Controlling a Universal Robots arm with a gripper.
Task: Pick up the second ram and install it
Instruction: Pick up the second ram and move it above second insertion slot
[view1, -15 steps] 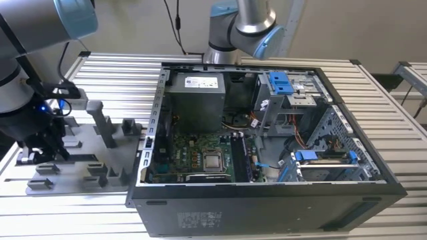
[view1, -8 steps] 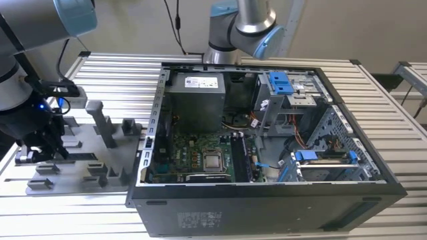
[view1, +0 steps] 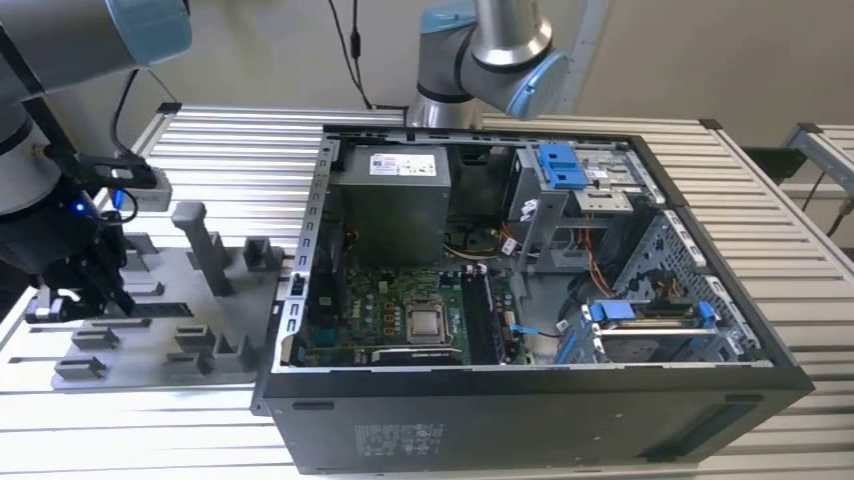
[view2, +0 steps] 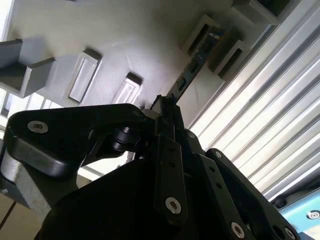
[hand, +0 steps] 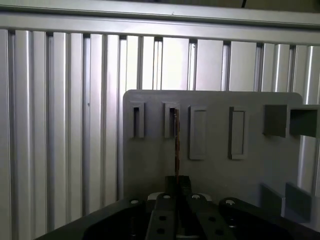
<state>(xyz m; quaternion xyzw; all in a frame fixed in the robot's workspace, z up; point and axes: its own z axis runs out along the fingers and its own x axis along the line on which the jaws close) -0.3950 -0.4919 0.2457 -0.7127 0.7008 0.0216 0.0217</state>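
The second ram (view2: 192, 64) is a thin dark stick held in my gripper above the grey plastic tray (view2: 125, 35). In the first wrist view the second ram (hand: 176, 142) shows edge-on as a narrow line rising from my fingertips. My gripper (view2: 165, 106) is shut on the near end of the stick, with the far end free above the tray. In the exterior view my gripper (view1: 80, 300) hangs low over the tray (view1: 160, 360) at the view's left.
An open computer case (view1: 747, 350) lies on the slatted metal table (view1: 240, 150) to the tray's right in the exterior view, with its motherboard (view1: 400, 300) exposed. A second arm (view1: 481, 50) stands behind the case. Upright posts (view1: 198, 235) rise from the tray.
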